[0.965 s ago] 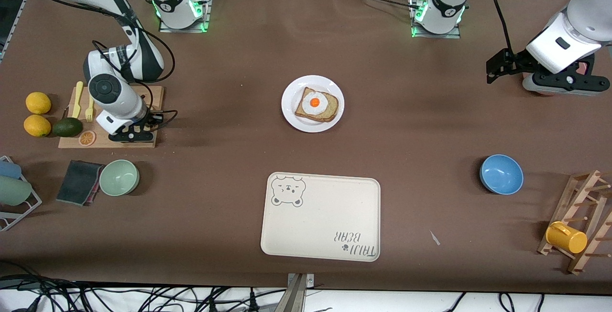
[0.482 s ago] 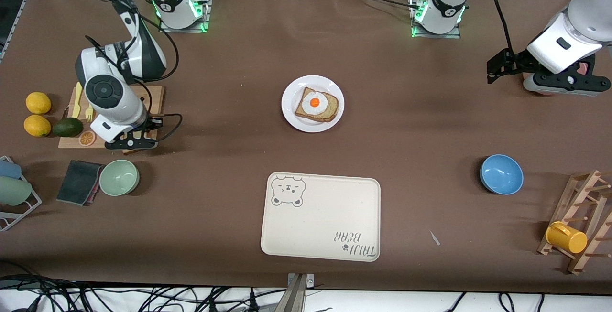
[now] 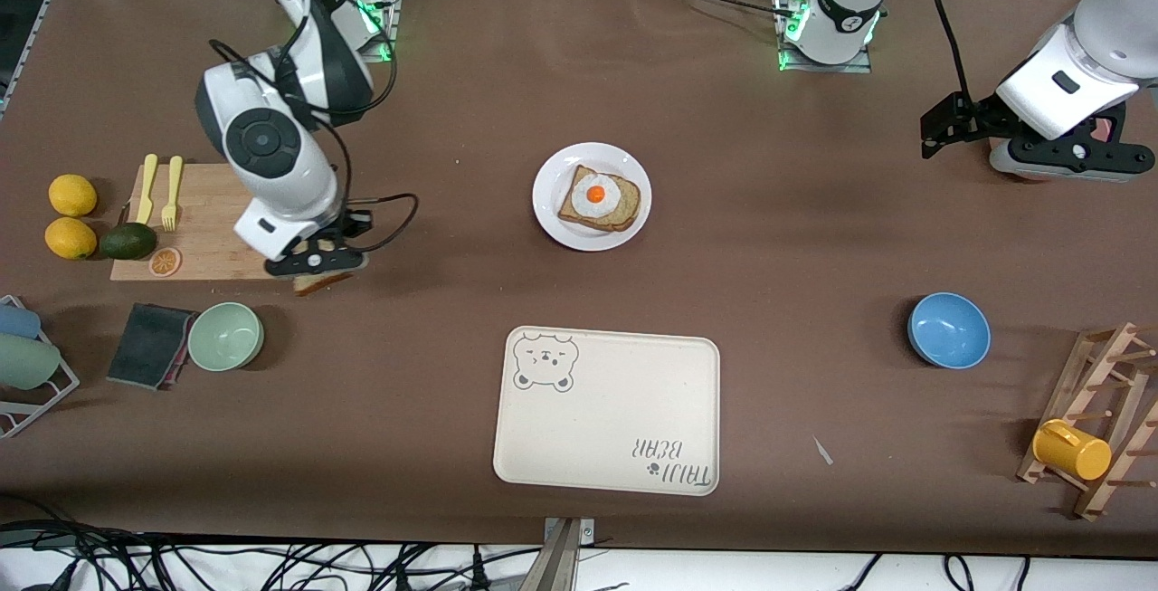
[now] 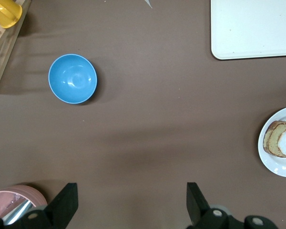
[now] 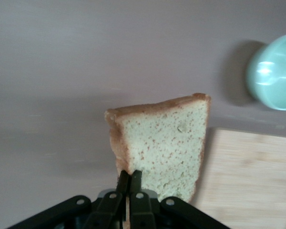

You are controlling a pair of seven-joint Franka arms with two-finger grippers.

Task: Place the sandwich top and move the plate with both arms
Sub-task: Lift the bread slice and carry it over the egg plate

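My right gripper (image 3: 317, 270) (image 5: 129, 174) is shut on the sandwich top (image 5: 162, 143), a speckled brown bread slice pinched by its crust and hanging flat over the table by the corner of the wooden cutting board (image 3: 217, 211). From the front only a sliver of that slice (image 3: 318, 283) shows under the hand. The small white plate (image 3: 546, 211) (image 4: 276, 167) sits mid-table and carries a bread slice with a fried egg (image 3: 599, 197) (image 4: 281, 143). At the left arm's end of the table my left gripper (image 3: 932, 129) (image 4: 132, 191) waits open, holding nothing.
The board carries a yellow fork and knife, an orange slice and an avocado, with two lemons beside it. A green bowl (image 3: 225, 336) and a dark cloth (image 3: 149, 345) lie nearer the camera. The cream bear tray (image 3: 606, 410), a blue bowl (image 3: 948, 329) and a rack with a yellow mug (image 3: 1072, 449) stand nearer too.
My right arm has lifted off the cutting board with the bread slice and swung toward the middle of the table. The left arm has not moved.
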